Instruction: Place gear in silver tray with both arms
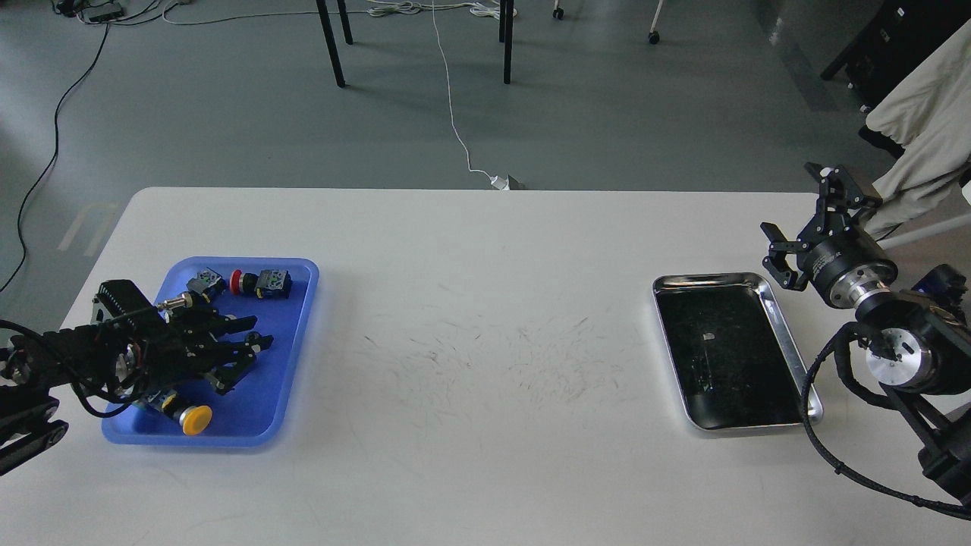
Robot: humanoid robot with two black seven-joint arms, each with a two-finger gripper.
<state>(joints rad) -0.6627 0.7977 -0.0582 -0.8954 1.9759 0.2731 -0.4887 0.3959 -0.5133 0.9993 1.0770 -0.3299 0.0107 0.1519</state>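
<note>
our left fingers [246,349] hang spread over the blue tray [292,364], seemingly gripping nothing, beside a yellow-capped button [196,419]. our right fingers [796,227] stand apart and empty just beyond the silver tray [781,334], which rests on the white surface [485,303].

White desk [485,364], scuffed at centre. Blue plastic tray [292,356] near the left edge; silver tray [789,345] near the right edge, floor dark and bare. The two trays sit well apart.

Left gripper [246,353] low over the blue tray, fingers spread, pointing toward the desk's middle. Beside it in the tray: a yellow-capped push button [193,418] at the near end, a red-capped button [258,283] and a small dark switch part [205,283] at the far end.

Right gripper [796,235] raised by the silver tray's far right corner, fingers apart, nothing between them.
</note>
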